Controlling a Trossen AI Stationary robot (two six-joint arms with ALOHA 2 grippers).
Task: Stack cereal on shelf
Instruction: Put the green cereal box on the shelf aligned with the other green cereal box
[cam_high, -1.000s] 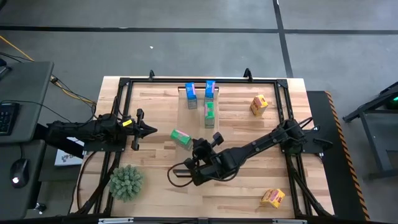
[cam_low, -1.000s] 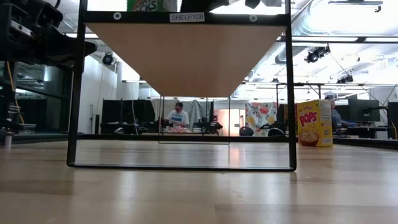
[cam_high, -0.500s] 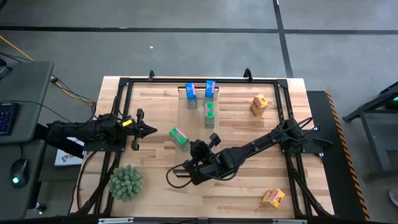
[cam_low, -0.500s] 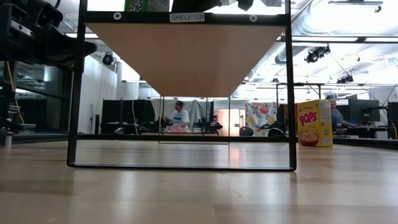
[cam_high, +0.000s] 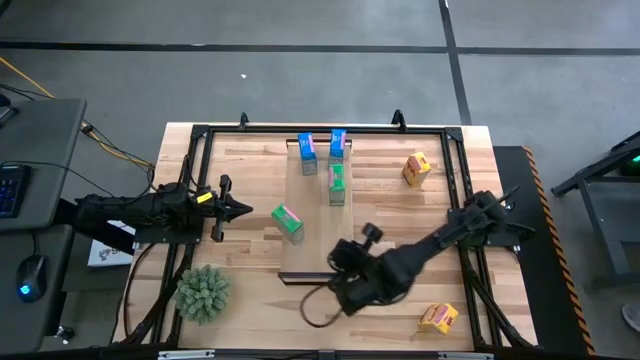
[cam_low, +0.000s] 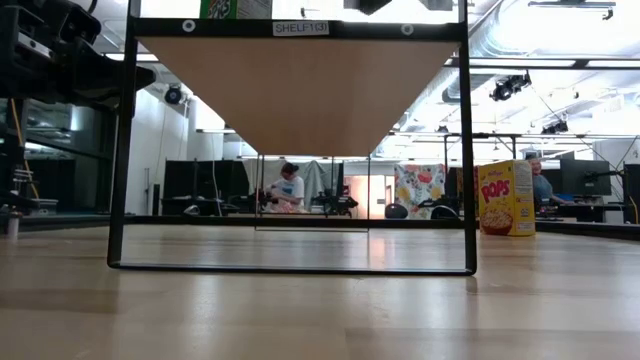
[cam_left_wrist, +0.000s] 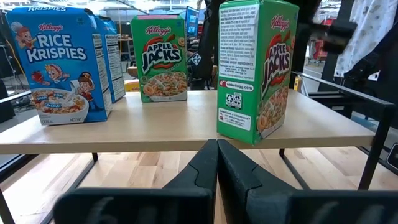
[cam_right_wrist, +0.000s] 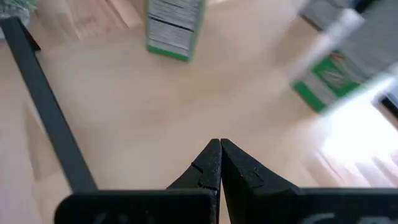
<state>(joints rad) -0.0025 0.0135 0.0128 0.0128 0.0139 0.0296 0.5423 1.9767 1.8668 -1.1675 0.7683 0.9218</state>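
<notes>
The shelf (cam_high: 316, 250) is a pale board raised on a black frame. Four cereal boxes stand on it: two blue (cam_high: 307, 153) (cam_high: 338, 143) and two green (cam_high: 337, 185) (cam_high: 290, 222). Two yellow boxes stand on the table, one at the far right (cam_high: 416, 168) and one at the near right (cam_high: 438, 318). My left gripper (cam_high: 245, 210) is shut and empty, level with the shelf, at its left side, pointing at the nearer green box (cam_left_wrist: 255, 68). My right gripper (cam_right_wrist: 219, 146) is shut and empty above the shelf's near end (cam_high: 340, 262).
A spiky green plant (cam_high: 203, 292) stands at the table's near left. The black frame (cam_high: 200, 135) runs around the table. The low view shows the shelf's underside (cam_low: 295, 90) and the yellow box (cam_low: 507, 197). People sit in the room beyond.
My right gripper has drawn back from beside the nearer green box toward the table's near edge and a little to the right, over the shelf's near end. The boxes on the shelf stay standing.
</notes>
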